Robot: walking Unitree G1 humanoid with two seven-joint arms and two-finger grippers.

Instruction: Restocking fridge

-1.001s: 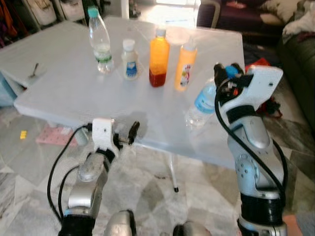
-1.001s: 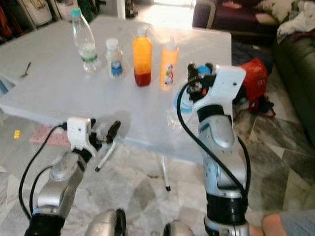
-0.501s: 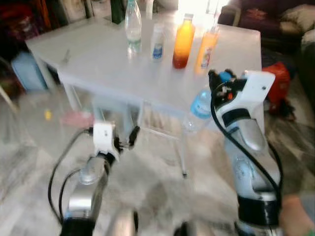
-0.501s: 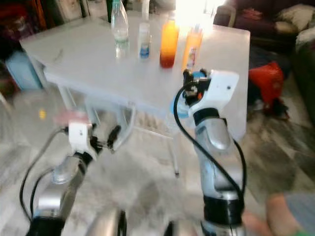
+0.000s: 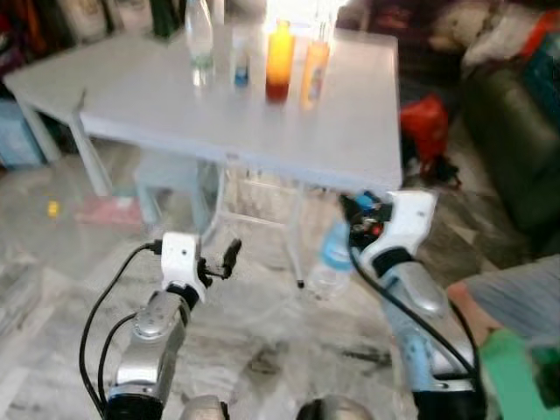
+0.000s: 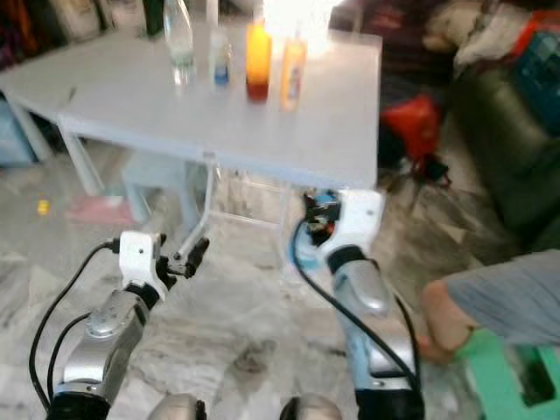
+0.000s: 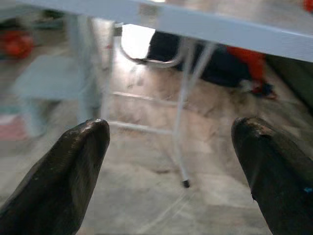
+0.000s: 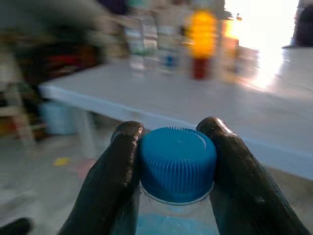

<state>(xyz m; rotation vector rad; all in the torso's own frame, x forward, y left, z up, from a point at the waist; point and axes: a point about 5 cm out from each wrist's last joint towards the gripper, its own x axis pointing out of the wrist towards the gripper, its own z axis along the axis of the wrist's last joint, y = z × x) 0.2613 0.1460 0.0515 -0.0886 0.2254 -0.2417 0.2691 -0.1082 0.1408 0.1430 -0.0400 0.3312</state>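
Blue-capped water bottle (image 5: 332, 262) hangs in our right pincer (image 8: 176, 161), fingers clamped at its cap, at 5 o'clock from the desk (image 5: 350, 131). Left pincer (image 7: 171, 161) gapes empty. We carry it upright, grip firm.

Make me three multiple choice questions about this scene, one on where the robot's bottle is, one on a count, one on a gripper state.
1. Where is the water bottle?
A. on the table
B. held by the right gripper away from the table
C. on the floor

2. How many bottles stand on the white table?
A. two
B. four
C. six

3. What state is the left gripper in?
A. open, holding nothing
B. shut on a spoon
C. shut on a bottle

Answers: B, its fingers clamp the blue cap; B, four stand in a row near the middle of the table; A, floor shows between its spread fingers.
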